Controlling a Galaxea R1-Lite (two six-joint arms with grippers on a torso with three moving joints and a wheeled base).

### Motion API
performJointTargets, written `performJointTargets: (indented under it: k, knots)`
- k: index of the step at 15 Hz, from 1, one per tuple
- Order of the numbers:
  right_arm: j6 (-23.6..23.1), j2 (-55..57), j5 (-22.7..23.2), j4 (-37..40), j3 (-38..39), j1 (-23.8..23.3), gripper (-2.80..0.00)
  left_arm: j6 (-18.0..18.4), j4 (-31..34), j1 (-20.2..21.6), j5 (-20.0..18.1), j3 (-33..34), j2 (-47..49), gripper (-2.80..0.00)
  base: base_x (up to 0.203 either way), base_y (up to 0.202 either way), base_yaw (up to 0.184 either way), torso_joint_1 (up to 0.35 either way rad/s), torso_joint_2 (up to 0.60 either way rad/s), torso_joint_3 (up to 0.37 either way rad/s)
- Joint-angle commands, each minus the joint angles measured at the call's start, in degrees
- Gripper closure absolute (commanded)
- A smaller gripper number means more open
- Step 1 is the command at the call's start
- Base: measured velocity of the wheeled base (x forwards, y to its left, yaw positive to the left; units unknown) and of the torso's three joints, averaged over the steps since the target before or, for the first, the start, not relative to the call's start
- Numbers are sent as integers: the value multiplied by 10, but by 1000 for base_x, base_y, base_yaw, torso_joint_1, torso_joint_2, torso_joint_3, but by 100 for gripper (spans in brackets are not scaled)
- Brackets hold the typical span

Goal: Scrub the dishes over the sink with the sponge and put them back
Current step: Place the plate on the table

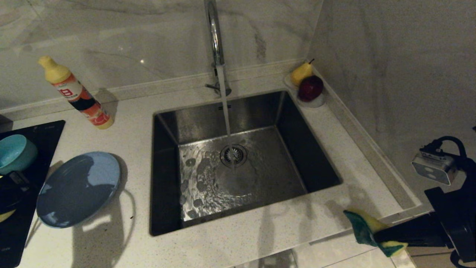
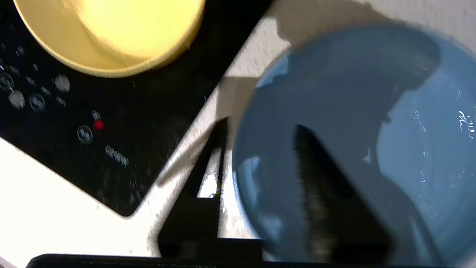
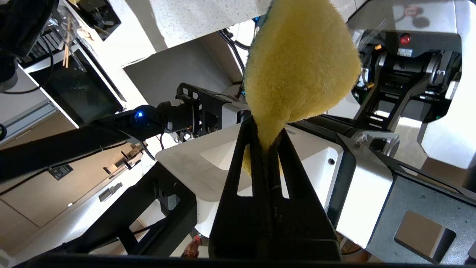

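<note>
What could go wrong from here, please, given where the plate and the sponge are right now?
The wide pale blue-grey plate lies on the counter beside the black cooktop's edge, with the left gripper open and clear of its rim; a shallow grip might let the wet plate slip. The right gripper pinches only the yellow-and-green sponge's waist off the counter's front edge, so it could drop to the floor. The chrome tap is running and may splash.

The small teal-blue plastic bowl (image 1: 14,152) and the black glass cooktop (image 1: 22,193) run off the head view's left edge. In the left wrist view, one black finger hides part of the pale blue-grey plate (image 2: 409,130), itself blurred.
</note>
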Motion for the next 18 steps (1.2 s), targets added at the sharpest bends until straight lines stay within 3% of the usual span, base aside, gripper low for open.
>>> performJointTargets:
  k: [1,4,5,7,9,11,14,16,17,18]
  knots:
    - [2,-13,3,1,1,-1,0,1,3,7,1,-28,19,-280,0,0,0,0,0,0]
    - [2,-10,-5,-1,-8,-1,0,2,24,6,-4,-79,22,-280,0,0,0,0,0,0]
    - [0,-5,-29,-2,-8,0,0,2,45,2,-7,-107,23,-280,0,0,0,0,0,0]
    - [-3,7,-85,-18,3,2,0,1,78,-14,-34,-169,27,-280,0,0,0,0,0,0]
    - [-7,9,-101,-31,4,-2,0,1,97,-36,-73,-225,42,-280,0,0,0,0,0,0]
    - [-32,13,-130,-31,1,-11,0,13,125,-74,-98,-269,58,-280,0,0,0,0,0,0]
    - [-74,22,-172,-31,7,-17,0,46,156,-151,-104,-300,72,-280,0,0,0,0,0,0]
    - [-77,20,-174,-31,6,-22,0,64,171,-201,-103,-318,74,-280,0,0,0,0,0,0]
    - [-77,20,-174,-31,6,-22,0,76,193,-218,-103,-338,73,-60,0,0,0,0,0,0]
    - [-77,20,-174,-31,8,-22,0,88,210,-232,-106,-355,69,0,0,0,0,0,0,0]
